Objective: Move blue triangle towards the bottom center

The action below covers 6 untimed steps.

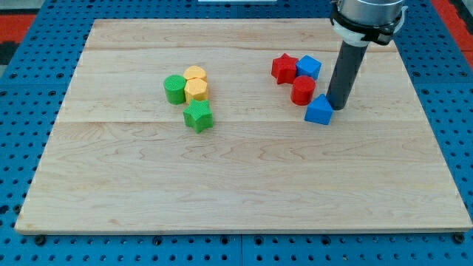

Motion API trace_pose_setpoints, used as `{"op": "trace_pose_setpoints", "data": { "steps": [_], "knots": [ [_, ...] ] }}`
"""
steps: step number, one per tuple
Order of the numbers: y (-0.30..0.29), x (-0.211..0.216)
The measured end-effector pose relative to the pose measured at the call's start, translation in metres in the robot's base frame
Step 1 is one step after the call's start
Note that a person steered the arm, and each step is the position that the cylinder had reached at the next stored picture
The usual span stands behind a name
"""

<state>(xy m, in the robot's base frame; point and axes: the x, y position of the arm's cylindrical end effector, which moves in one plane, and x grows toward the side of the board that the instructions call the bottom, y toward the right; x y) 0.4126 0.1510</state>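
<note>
**Eight small blocks on a pale wooden board, rod beside the blue triangle**

Eight matte, ribbed-looking blocks sit on a light wooden board with visible grain, laid over a blue perforated surface.

Left of centre is one cluster: a green cylinder, a yellow round block, a yellow hexagonal block and a green star-like block, all close together.

On the right, farther back, a red star touches a blue cube. A red cylinder sits just nearer. The blue triangle lies nearest of this group, right of the board's centre.

The arm comes down from the far right as a straight dark rod, upright. My tip rests on the board just right of the blue triangle, touching or almost touching it. The arm carries no gripper, so nothing opens or closes.
</note>
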Motion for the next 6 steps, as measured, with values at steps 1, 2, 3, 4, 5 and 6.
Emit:
{"op": "trace_pose_setpoints", "data": {
  "steps": [1, 2, 3, 4, 5, 6],
  "knots": [
    [-0.022, 0.010],
    [-0.040, 0.050],
    [-0.068, 0.068],
    [-0.057, 0.052],
    [-0.107, 0.050],
    [-0.151, 0.053]
  ]
}}
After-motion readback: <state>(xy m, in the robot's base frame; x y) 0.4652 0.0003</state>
